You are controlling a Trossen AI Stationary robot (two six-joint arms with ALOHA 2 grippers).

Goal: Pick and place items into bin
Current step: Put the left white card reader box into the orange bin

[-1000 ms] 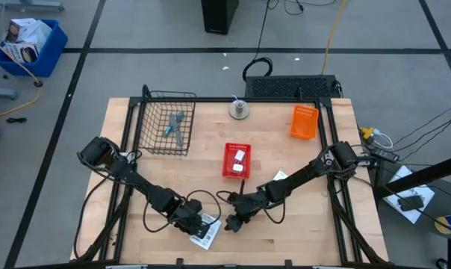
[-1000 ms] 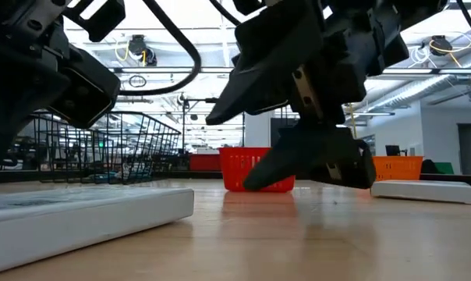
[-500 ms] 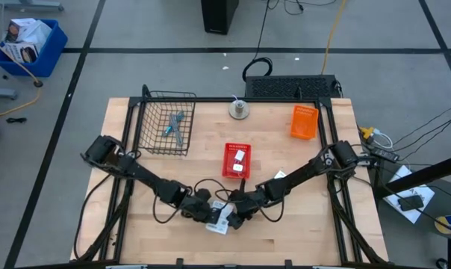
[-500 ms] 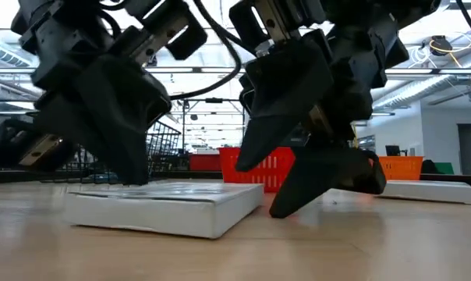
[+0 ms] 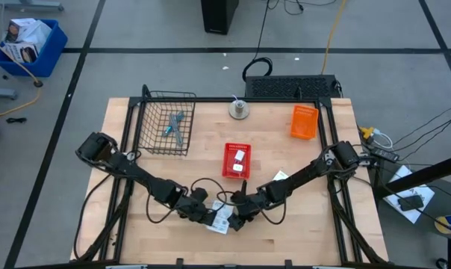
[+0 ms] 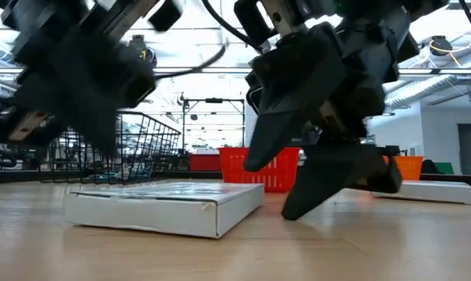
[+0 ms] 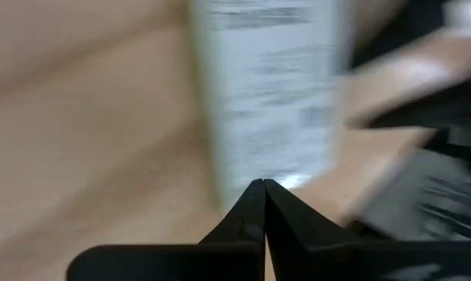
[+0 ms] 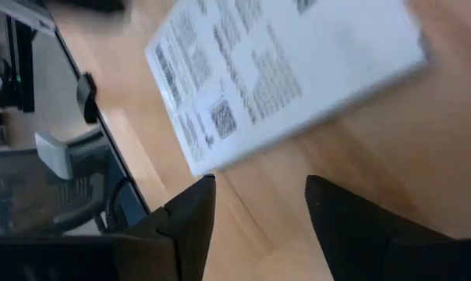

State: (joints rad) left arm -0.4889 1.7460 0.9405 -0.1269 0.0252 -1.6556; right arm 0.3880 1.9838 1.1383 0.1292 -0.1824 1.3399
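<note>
White packet before wide-spread right gripper

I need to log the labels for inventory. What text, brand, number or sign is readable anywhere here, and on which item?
None can be read.
White packet under the right gripper: black print lines and a small square code, too small to read.
Same packet in the left wrist view, ahead of the left gripper: print blurred.
Second packet by the right arm: print too small.
</note>
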